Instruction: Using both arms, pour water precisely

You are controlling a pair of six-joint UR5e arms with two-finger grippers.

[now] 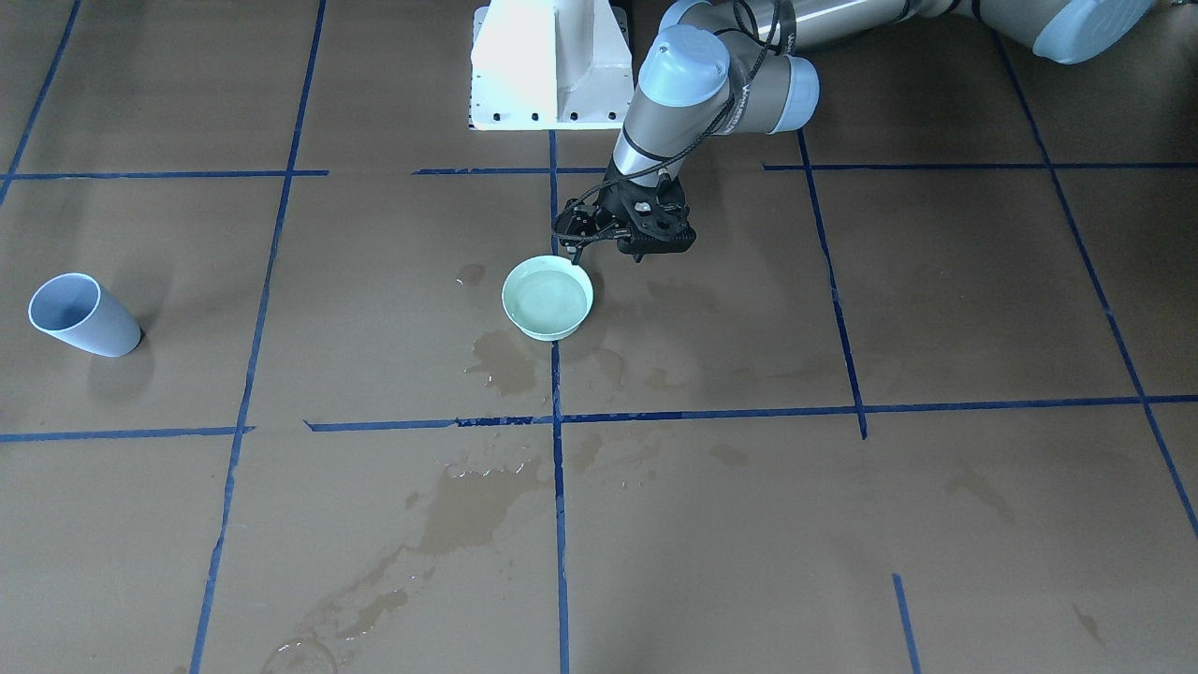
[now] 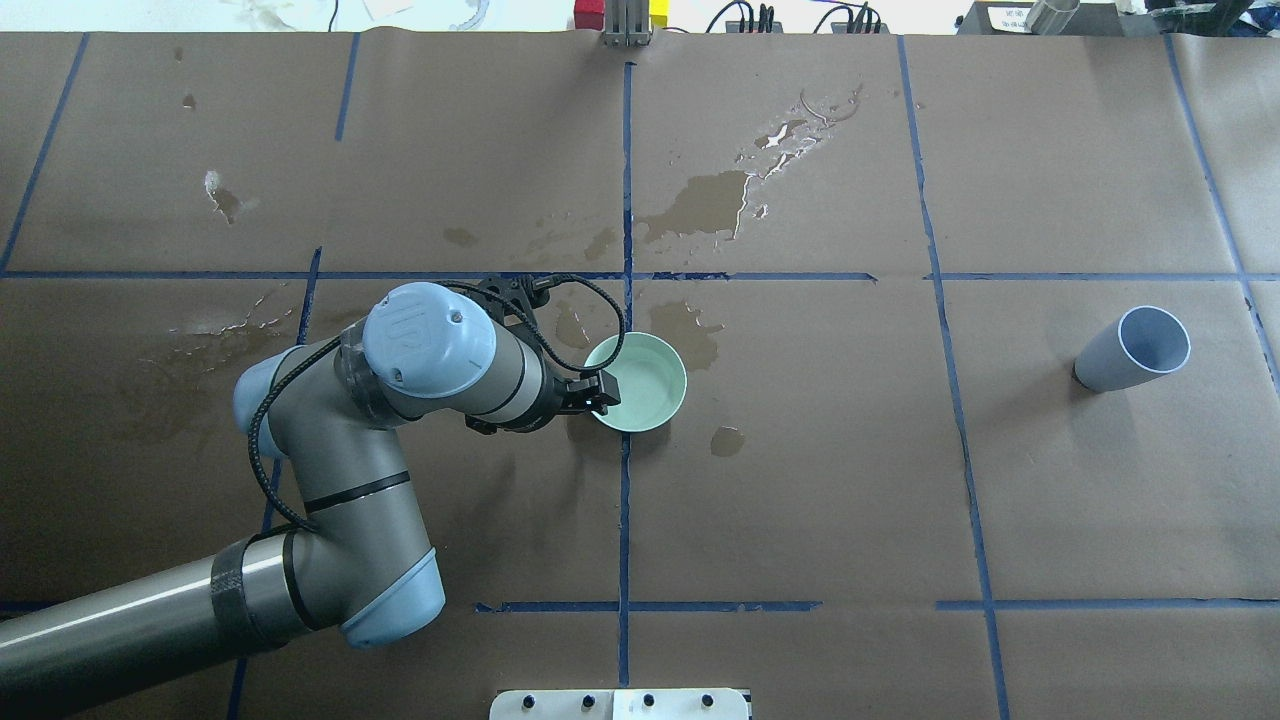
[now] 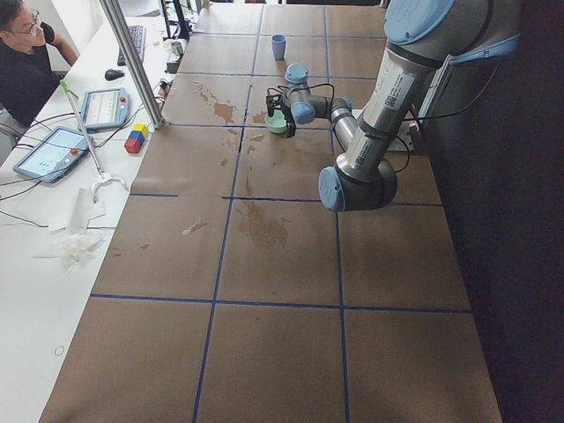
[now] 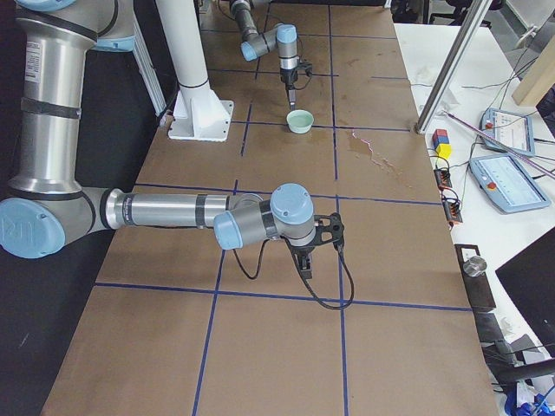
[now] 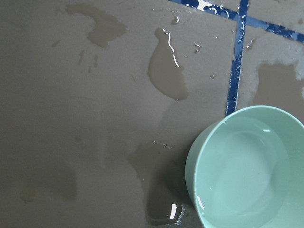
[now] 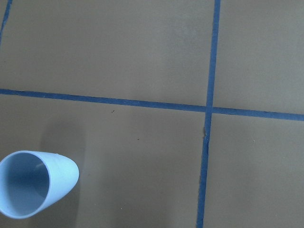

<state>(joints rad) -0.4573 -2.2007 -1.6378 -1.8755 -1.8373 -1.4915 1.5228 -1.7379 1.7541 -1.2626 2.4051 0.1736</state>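
Note:
A pale green bowl (image 2: 680, 385) stands on the brown table near its middle, with clear water (image 5: 247, 180) in it. My left gripper (image 2: 600, 393) hangs at the bowl's rim on the robot's side, pointing down. Its fingers look open and hold nothing. In the front-facing view the left gripper (image 1: 578, 248) sits just behind the bowl (image 1: 547, 329). A light blue cup (image 2: 1125, 355) stands alone far to the right, also low left in the right wrist view (image 6: 33, 187). My right gripper (image 4: 305, 264) shows only in the exterior right view, open and empty.
Dark wet stains (image 2: 705, 205) spread over the paper beyond and around the bowl. Blue tape lines (image 2: 625, 500) divide the table. The white pedestal (image 1: 547, 65) stands at the robot's edge. A person (image 3: 22, 62) sits at a side desk with tablets (image 3: 48, 150).

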